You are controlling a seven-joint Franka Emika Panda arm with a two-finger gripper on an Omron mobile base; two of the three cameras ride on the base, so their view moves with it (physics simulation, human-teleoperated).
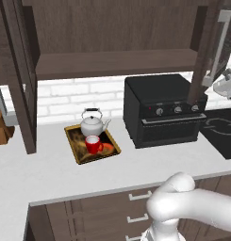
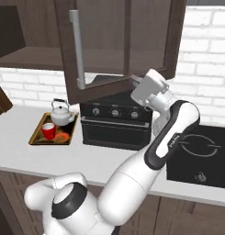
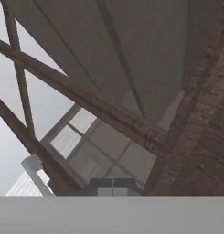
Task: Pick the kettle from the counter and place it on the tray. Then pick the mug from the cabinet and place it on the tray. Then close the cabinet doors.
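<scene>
The white-silver kettle (image 1: 92,124) (image 2: 61,114) and the red mug (image 1: 93,144) (image 2: 48,131) both stand on the gold-rimmed tray (image 1: 77,149) (image 2: 68,137) on the pale counter (image 1: 51,174). The cabinet (image 1: 112,61) stands open, its shelf bare. Its left door (image 1: 20,80) is swung out. The right door (image 1: 206,56) (image 2: 118,50) is also swung out, with its silver handle (image 1: 220,42) (image 2: 77,50) facing the room. My gripper (image 1: 225,81) (image 2: 135,83) (image 3: 112,186) is up against this door's lower rail on the glass side. The fingertips sit together with nothing between them.
A black oven box (image 1: 161,110) (image 2: 115,121) stands on the counter under the right door, just right of the tray. A black cooktop (image 1: 220,134) (image 2: 201,153) lies further right. A wooden knife block (image 1: 0,127) sits at the far left. Brown drawers (image 1: 112,216) run below.
</scene>
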